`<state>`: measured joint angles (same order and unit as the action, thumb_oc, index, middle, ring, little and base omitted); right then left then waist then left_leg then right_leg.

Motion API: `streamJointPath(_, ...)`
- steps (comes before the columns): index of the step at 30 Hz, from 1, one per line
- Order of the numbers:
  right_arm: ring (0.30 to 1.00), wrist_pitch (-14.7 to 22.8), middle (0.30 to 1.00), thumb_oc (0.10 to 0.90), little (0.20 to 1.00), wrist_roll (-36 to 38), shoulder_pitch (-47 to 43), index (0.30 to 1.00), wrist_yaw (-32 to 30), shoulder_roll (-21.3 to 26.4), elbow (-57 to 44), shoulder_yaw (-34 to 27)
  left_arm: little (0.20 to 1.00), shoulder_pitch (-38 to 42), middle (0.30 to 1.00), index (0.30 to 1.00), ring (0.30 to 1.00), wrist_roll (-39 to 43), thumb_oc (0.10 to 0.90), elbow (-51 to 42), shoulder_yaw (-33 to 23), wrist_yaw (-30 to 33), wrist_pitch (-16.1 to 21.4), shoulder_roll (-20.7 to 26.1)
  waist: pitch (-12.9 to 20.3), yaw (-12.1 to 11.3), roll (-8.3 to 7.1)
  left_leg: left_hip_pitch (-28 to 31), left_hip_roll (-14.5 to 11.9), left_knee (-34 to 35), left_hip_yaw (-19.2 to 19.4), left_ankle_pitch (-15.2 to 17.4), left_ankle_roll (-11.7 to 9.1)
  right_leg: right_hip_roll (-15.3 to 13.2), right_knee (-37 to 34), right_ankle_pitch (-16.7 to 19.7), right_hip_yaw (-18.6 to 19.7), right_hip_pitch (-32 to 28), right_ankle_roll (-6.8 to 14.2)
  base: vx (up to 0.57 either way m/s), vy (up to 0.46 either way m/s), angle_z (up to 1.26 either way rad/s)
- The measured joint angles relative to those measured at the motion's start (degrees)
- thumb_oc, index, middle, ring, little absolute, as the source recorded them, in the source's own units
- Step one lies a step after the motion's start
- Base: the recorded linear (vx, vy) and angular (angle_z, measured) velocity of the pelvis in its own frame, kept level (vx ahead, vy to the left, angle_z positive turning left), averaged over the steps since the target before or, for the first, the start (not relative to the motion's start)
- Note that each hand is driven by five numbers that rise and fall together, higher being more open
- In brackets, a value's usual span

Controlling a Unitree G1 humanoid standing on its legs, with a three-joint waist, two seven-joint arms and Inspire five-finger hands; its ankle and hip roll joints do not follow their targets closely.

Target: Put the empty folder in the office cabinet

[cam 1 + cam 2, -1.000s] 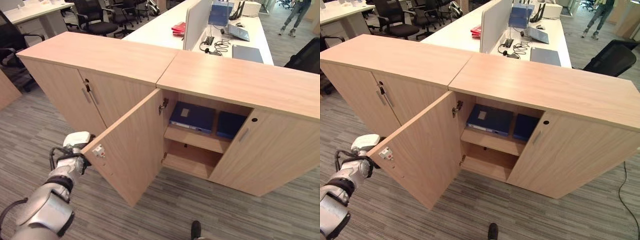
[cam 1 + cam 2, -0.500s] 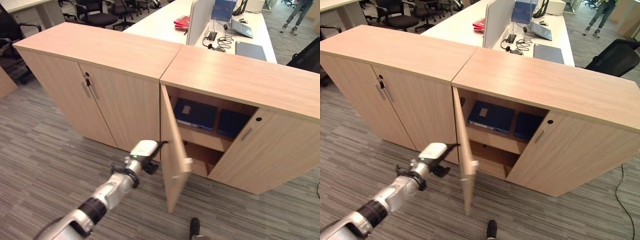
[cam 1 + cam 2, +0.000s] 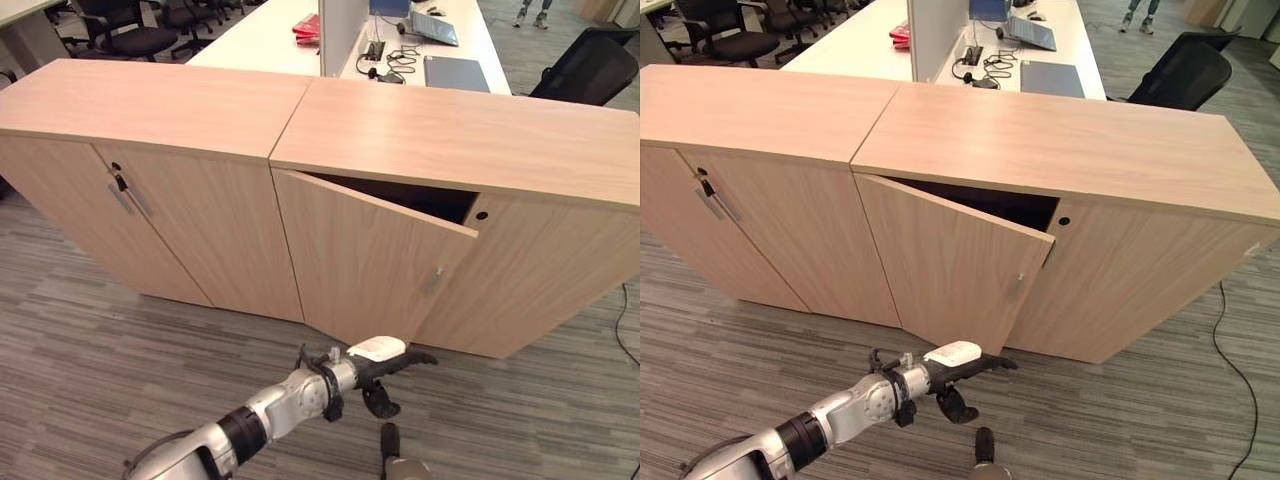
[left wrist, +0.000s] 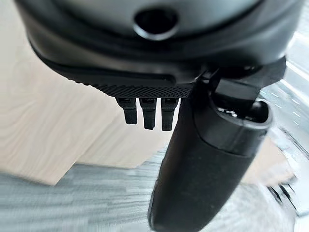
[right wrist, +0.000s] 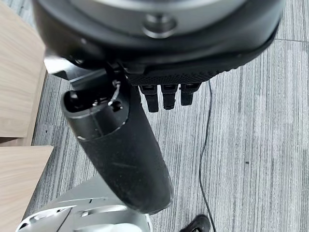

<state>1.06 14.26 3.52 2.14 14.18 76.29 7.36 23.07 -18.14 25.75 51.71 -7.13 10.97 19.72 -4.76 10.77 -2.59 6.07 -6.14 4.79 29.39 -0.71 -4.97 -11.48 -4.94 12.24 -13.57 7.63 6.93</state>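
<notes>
Two wooden cabinets (image 3: 150, 190) stand side by side on grey carpet; the left one's doors are closed. The left hand (image 3: 385, 357), fingers extended and relaxed, reaches low at the bottom edge of the right cabinet's door (image 3: 370, 265), which stands slightly ajar. The folder is hidden from sight. The right hand (image 5: 120, 145) hangs relaxed above the carpet.

A grey striped carpet floor (image 3: 90, 330) carries two light wooden office cabinets side by side. The left cabinet (image 3: 150, 150) has its doors closed; the right cabinet (image 3: 470, 150) has its left door (image 3: 370, 260) slightly ajar. Behind them stands a white desk (image 3: 270, 35) with red folders (image 3: 306, 26), a closed laptop (image 3: 456, 73), and cables (image 3: 385, 68)
</notes>
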Motion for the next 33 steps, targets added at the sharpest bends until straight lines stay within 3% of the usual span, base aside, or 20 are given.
streamJointPath(4,0.9,0.0,0.9,0.8,0.9,0.0,0.3,0.9,0.6,0.0,0.0,1.0,0.9,-1.7,0.9,0.9,0.9,4.0,0.8,5.1,-3.8,-0.3,-2.0,-1.3,0.1,0.3,0.19,0.2,-2.1,-0.2,0.7,-0.5,-0.9,2.1,0.0,-0.6,0.0,0.2,-0.8,0.02,-0.189,-0.11)
streamJointPath(9,0.9,0.0,0.9,0.8,0.9,0.0,0.4,0.9,0.6,-0.1,0.2,1.3,0.9,-2.4,0.9,0.9,0.9,5.1,0.8,7.6,-4.8,-0.2,-4.5,0.2,0.2,0.1,0.37,1.2,-6.1,-0.2,1.9,-1.0,-1.6,6.8,0.0,-2.0,0.5,-0.2,-3.0,0.05,-0.24,-0.16)
streamJointPath(15,0.9,0.2,0.9,0.8,0.9,-0.6,0.0,0.9,1.0,0.2,-0.1,3.0,0.9,-6.9,0.9,0.9,0.9,10.1,0.8,11.5,-7.9,-1.0,-4.8,-1.5,0.8,-0.3,1.74,2.7,-14.2,-5.4,0.8,-2.2,-1.6,13.8,1.4,-5.9,0.4,-2.8,-7.6,0.06,-0.282,-0.18)
streamJointPath(18,0.9,0.0,0.9,0.8,0.9,-0.7,0.0,0.9,0.9,0.1,-0.1,3.2,0.9,-8.1,0.9,0.9,0.9,11.0,0.8,14.4,-8.1,-1.1,-6.8,-1.8,0.8,-1.1,0.61,2.0,-17.1,-12.0,-0.1,-4.4,-2.2,14.8,0.9,-7.6,1.4,-5.1,-9.7,0.01,-0.076,-0.15)
streamJointPath(20,0.9,0.3,0.9,0.8,0.9,-0.7,-0.7,0.9,0.3,1.0,-0.2,3.7,0.9,-8.8,0.9,0.9,0.9,11.2,0.8,15.5,-8.6,-1.1,-7.2,-2.3,0.4,-1.7,-0.02,0.8,-18.2,-14.8,-1.8,-5.5,-4.9,15.2,0.7,-7.4,2.5,-6.4,-10.7,-0.11,-0.065,-0.15)
streamJointPath(21,0.9,0.3,0.9,0.8,0.9,-0.7,-1.5,0.9,0.2,1.4,-0.1,3.8,0.9,-9.1,0.9,0.9,0.9,11.3,0.8,16.1,-8.9,-1.0,-7.2,-2.9,0.4,-1.7,0.07,-0.3,-17.3,-15.1,-3.3,-6.3,-5.8,15.5,0.9,-7.5,2.6,-6.3,-11.2,-0.1,-0.047,-0.02)
streamJointPath(22,0.9,0.2,0.9,0.8,0.9,-0.7,-2.1,0.9,0.0,1.7,-0.1,5.9,0.9,-8.6,0.9,0.9,0.9,13.6,0.8,19.5,-10.9,-0.8,-6.4,-5.1,0.1,-2.3,-0.45,-3.0,-15.4,-18.8,-9.7,-3.8,-4.3,15.2,1.1,-7.3,3.9,-6.0,-12.7,0.03,0.018,-0.31)
streamJointPath(23,0.9,0.0,0.9,0.8,0.9,-0.8,-3.2,0.9,-0.4,1.7,0.1,7.9,0.9,-8.5,0.9,0.9,0.9,16.3,0.8,24.4,-13.9,0.4,-6.5,-8.1,-0.4,-3.7,-1.59,-4.7,-12.1,-21.1,-16.9,-0.7,-3.6,14.6,1.0,-7.2,5.2,-6.1,-12.4,0.04,0.043,-0.4)
streamJointPath(24,0.9,-0.2,0.9,0.8,0.9,-1.3,-4.1,0.9,-0.3,1.5,0.1,8.7,0.9,-8.8,0.9,0.9,0.9,19.2,0.8,29.0,-15.7,0.6,-7.0,-9.9,-0.4,-3.6,-2.22,-6.1,-10.3,-20.3,-17.7,0.8,-3.8,14.4,0.0,-7.0,5.3,-7.0,-11.8,0.04,0.071,-0.35)
streamJointPath(27,0.9,-0.9,0.9,0.8,0.9,-3.0,-6.1,0.9,-0.2,0.4,0.7,9.9,0.9,-9.3,0.9,0.9,0.9,27.4,0.8,40.8,-17.4,0.4,-8.7,-12.8,-0.9,-3.1,-3.29,-10.5,-4.7,-17.6,-17.4,2.3,-3.1,13.9,-0.4,-7.8,4.9,-8.2,-12.9,0.01,0.113,0.05)
streamJointPath(29,0.9,-1.8,0.9,0.8,0.9,-3.0,-6.7,0.9,-0.4,-0.3,1.5,9.8,0.9,-11.2,0.9,0.9,0.9,32.6,0.8,42.2,-22.2,1.1,-9.3,-12.7,-1.1,-3.6,-2.94,-13.1,-1.9,-17.1,-17.0,2.1,-2.5,13.9,-0.5,-7.8,4.8,-8.0,-12.7,0.04,0.102,-0.08)
streamJointPath(33,0.9,-1.6,0.9,0.8,0.9,-3.1,-5.5,0.9,-0.3,-0.7,2.2,9.4,0.9,-15.1,0.9,0.9,0.9,36.0,0.8,43.5,-29.2,2.9,-9.2,-11.2,-1.0,-4.9,-1.93,-9.9,-0.1,-8.9,-16.3,0.5,0.0,14.3,-0.5,-8.5,5.2,-9.5,-12.2,0.09,0.147,-0.09)
